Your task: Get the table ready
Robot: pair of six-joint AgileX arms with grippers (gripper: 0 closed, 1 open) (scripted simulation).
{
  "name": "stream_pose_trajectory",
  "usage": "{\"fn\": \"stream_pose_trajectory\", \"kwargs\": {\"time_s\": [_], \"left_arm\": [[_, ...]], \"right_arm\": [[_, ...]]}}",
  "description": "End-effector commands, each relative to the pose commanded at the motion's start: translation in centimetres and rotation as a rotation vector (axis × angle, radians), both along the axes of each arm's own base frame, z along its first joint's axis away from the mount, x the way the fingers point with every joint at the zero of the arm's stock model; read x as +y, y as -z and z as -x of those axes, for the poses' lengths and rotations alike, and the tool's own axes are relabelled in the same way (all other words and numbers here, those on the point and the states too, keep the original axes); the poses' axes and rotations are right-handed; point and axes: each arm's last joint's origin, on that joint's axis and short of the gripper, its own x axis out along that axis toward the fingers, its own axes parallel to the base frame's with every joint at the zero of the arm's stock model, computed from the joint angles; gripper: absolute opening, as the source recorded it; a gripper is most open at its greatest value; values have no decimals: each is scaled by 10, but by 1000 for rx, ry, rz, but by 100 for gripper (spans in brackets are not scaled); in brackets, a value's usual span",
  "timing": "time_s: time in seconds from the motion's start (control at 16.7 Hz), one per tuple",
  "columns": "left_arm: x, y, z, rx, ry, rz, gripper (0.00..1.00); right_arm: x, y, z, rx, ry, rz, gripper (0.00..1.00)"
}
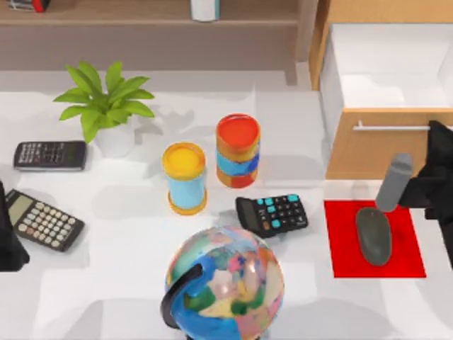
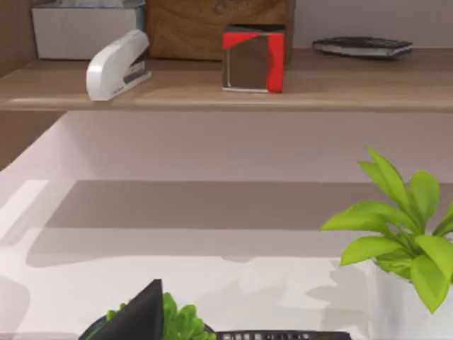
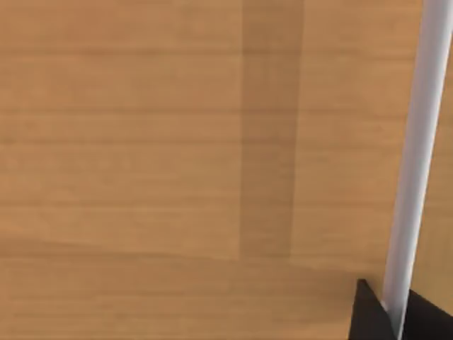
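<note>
While the white table (image 1: pixel 127 283) spreads across the whole lower part of the top view, it carries a globe (image 1: pixel 226 283), two calculators at its left and one in the middle, two painted cans, a potted plant (image 1: pixel 105 106) and a mouse (image 1: pixel 373 236) on a red mat (image 1: pixel 375 239). At the right, the drawer (image 1: pixel 389 67) of the wooden cabinet stands open, probably to take in loose things. The right gripper (image 1: pixel 433 185) is at the drawer handle (image 3: pixel 417 156); whether its fingers are open or closed cannot be told. The left arm (image 1: pixel 7 234) rests at the left edge.

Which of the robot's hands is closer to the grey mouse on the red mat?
The right hand, just beside the mouse by the drawer. The left hand sits at the table's far left edge.
</note>
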Motion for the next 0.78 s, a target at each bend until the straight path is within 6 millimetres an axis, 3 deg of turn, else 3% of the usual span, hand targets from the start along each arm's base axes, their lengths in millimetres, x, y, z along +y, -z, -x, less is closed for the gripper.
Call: {"fn": "stream_pose_trajectory", "kwargs": {"time_s": [0.24,0.78], "left_arm": [[0,0,0,0,0,0,100],[0,0,0,0,0,0,100]], "right_arm": [[0,1,-4,3,3,-2,0],[0,1,-62,6,0,-1,0]]}}
